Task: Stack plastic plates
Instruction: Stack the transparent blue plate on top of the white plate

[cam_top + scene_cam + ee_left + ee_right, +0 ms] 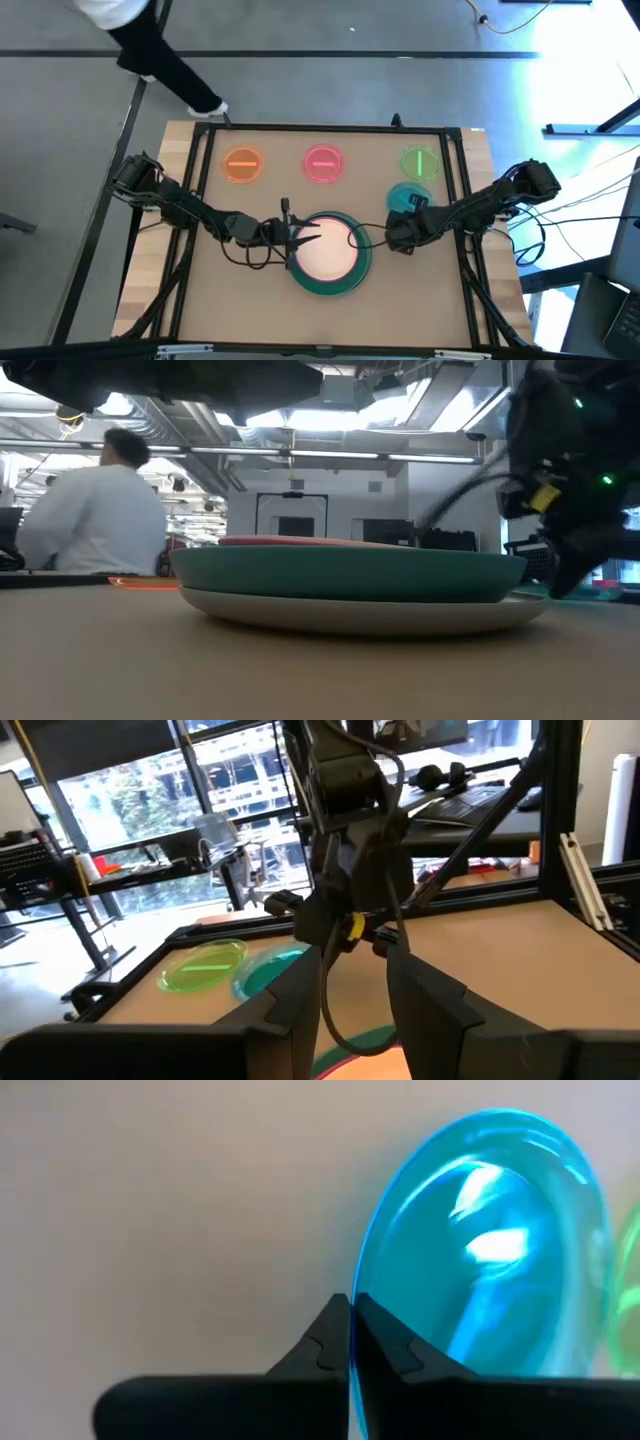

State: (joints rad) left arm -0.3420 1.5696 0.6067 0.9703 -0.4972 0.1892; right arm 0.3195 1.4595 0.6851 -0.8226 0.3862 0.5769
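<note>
Right wrist view shows the right gripper (350, 1330) pinching the small teal plate's (500, 1250) rim, ready to lift it onto the stack (330, 255) at nine o'clock.

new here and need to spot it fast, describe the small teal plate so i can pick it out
Start at the big stack of plates in the middle of the table. Just beyond its right side lies the small teal plate, with the right gripper shut on its rim. It is the only small plate out of the far row, overlapping the green plate, and see-through blue-green.
</note>
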